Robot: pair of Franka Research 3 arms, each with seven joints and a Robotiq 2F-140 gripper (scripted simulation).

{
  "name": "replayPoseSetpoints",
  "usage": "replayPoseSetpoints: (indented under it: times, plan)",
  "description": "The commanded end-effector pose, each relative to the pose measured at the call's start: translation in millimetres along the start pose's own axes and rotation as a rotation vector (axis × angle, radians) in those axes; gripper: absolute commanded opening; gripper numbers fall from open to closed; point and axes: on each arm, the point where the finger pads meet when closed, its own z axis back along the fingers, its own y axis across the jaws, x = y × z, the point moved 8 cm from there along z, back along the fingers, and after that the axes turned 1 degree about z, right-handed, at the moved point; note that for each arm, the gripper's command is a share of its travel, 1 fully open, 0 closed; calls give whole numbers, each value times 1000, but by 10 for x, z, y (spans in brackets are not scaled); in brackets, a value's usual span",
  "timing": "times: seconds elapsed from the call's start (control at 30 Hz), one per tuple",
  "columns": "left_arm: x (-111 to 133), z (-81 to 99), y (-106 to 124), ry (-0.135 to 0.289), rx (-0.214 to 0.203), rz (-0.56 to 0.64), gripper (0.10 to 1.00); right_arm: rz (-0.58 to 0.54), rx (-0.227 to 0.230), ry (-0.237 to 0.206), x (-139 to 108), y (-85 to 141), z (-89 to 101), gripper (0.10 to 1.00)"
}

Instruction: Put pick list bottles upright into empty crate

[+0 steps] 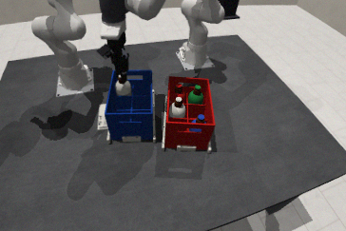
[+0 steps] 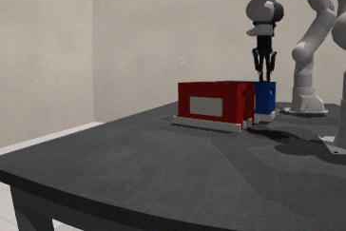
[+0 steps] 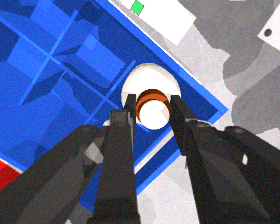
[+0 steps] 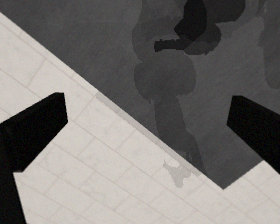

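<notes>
My left gripper (image 1: 123, 76) (image 2: 264, 80) (image 3: 152, 107) is shut on the neck of a white bottle (image 1: 124, 86) (image 3: 150, 77) with a brown-orange neck and white cap. The bottle is upright inside the blue crate (image 1: 129, 129) (image 2: 271, 95) (image 3: 6, 131), in a back corner compartment; its base is hidden. The red crate (image 1: 187, 138) (image 2: 233, 105) (image 3: 0, 176) holds a dark brown bottle (image 1: 179, 89), a green bottle (image 1: 196, 97), a white bottle (image 1: 178, 109) and a blue bottle (image 1: 201, 119). The pick list (image 1: 102, 118) (image 3: 163, 22) lies beside the blue crate; one green mark shows. My right gripper (image 4: 148, 109) is open and empty.
The red crate stands close beside the blue one, with a narrow gap between. Both arm bases (image 1: 71, 86) (image 1: 194, 61) stand behind the crates. My right gripper is high over the edge of the dark table (image 1: 266, 137) (image 4: 101, 55), away from both crates.
</notes>
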Motion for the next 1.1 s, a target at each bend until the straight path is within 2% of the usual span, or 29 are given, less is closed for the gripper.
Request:
replayPoseSetpoints:
  times: [0.0,1.07]
  plan:
    - [-32,22,-1,14,-4,2,99,-4,0,4,-7,3,-4,1000]
    - [-34,-118,-1,14,-4,2,99,-4,0,4,-7,3,-4,1000]
